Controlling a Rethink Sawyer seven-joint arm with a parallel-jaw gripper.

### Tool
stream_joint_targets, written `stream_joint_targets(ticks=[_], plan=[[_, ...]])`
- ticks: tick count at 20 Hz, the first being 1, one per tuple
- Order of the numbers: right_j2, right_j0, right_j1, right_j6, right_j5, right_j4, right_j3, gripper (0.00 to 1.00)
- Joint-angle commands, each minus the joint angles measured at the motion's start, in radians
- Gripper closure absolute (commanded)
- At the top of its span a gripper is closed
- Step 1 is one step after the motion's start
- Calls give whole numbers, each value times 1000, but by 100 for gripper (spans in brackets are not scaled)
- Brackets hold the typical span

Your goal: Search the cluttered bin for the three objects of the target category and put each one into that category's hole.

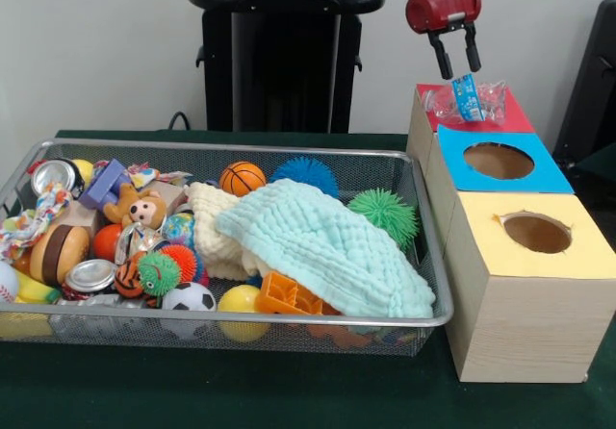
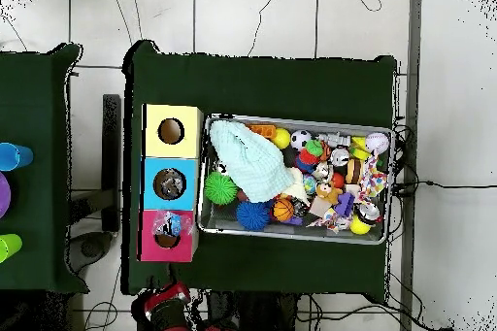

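A crumpled clear plastic lump (image 1: 467, 102) with a blue label lies on the red top (image 1: 516, 119) of the far box, over its hole. It also shows in the overhead view (image 2: 172, 223). My gripper (image 1: 458, 66) hangs behind the far box, open, short of the lump. The blue-topped hole (image 1: 499, 161) is the middle one; in the overhead view (image 2: 169, 183) something greyish shows inside it. The wire-mesh bin (image 1: 289, 321) stands beside the boxes, full of toys. I see another clear plastic lump in it, at the front left below a can.
A yellow-topped hole (image 1: 536, 232) is nearest the camera. A pale green cloth (image 1: 327, 246) covers much of the bin's right half. Green (image 1: 383, 213) and blue (image 1: 304, 171) spiky balls, cans (image 1: 89, 275), toy balls and a plush toy fill the rest.
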Motion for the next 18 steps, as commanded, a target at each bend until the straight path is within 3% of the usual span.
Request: stream_joint_targets(ticks=[1, 18], plan=[[-26, 18, 36, 48, -71, 83, -168, 0], [-77, 54, 66, 66, -208, 150, -167, 0]])
